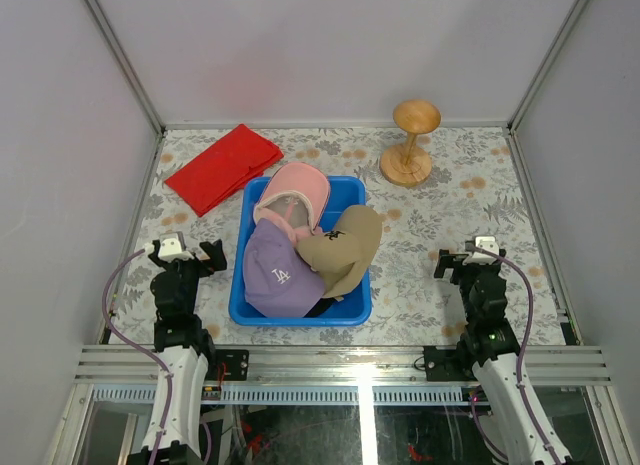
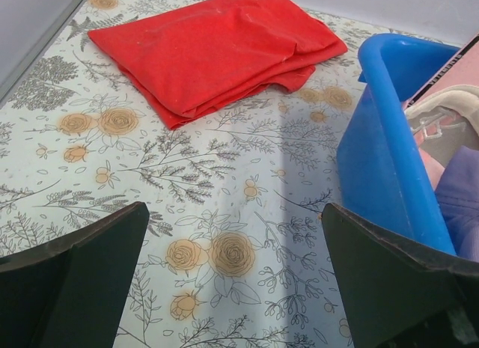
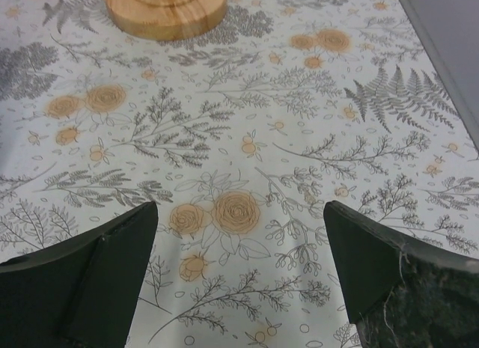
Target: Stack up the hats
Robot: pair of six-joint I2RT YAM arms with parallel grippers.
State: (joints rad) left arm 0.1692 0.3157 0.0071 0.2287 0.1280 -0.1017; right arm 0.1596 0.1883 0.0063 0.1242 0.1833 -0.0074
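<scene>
Top external view puts all four hats inside the blue bin point(image 1: 300, 319), heaped and not yet stacked. The pink cap point(image 1: 295, 193) is at the bin's far end and the purple cap point(image 1: 275, 270) at its near left. The tan cap point(image 1: 345, 247) is at its near right, overlapping the purple one, and a sliver of the black cap point(image 1: 323, 307) shows by the near rim. My left gripper point(image 1: 205, 255) sits just beside the bin's left wall, jaws wide apart and empty. My right gripper point(image 1: 455, 257), equally spread and empty, stands well apart from the bin's right wall. I judge my left arm the nearer, with the purple cap lying to its right, just over that wall. The bin's long axis runs away from my bases.
</scene>
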